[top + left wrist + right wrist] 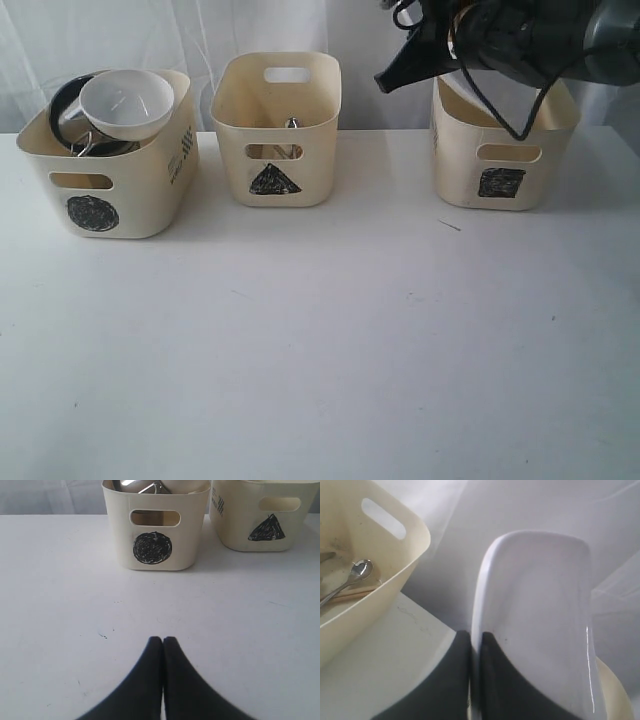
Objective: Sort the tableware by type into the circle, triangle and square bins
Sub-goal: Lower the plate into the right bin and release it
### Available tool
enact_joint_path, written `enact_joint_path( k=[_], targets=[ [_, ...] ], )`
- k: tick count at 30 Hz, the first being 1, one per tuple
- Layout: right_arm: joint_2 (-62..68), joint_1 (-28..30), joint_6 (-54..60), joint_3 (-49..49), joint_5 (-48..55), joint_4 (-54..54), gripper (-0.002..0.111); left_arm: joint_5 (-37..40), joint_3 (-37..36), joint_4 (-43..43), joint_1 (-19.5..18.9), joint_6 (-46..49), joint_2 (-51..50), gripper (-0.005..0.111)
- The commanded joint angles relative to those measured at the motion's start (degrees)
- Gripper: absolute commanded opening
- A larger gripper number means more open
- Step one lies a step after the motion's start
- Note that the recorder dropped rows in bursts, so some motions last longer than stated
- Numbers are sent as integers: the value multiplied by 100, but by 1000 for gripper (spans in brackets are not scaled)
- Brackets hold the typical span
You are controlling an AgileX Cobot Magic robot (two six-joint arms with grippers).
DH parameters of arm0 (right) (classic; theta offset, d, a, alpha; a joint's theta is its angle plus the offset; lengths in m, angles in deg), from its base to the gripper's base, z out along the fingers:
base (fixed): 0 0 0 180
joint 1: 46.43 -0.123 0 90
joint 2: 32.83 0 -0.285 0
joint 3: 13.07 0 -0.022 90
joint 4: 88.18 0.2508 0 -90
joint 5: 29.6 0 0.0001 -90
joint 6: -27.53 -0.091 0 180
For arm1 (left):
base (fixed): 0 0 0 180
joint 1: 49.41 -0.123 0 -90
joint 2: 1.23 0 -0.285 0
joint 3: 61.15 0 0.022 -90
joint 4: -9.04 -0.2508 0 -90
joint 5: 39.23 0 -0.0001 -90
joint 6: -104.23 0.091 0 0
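- Right end effector nearly closed, pinching the rim of the white plate, held edge-on above the square bin.
- Left end effector closed, empty, well above the bench.
- Risk: glossy glazed plate on a thin rim pinch. It could slip, or clip the bin's lip and tip the bin.
- Plate squarish with rounded corners; bins smooth cream plastic.

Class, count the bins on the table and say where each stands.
3: the circle bin at the left, the triangle bin in the middle, the square bin at the right; none looks hidden.
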Motion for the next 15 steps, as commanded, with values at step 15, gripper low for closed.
enact_joint_path(
  k=[15],
  targets=[
    [-501,57,-287,8,205,-7,27,-23,-15,20,-4,-21,24,0]
  ],
)
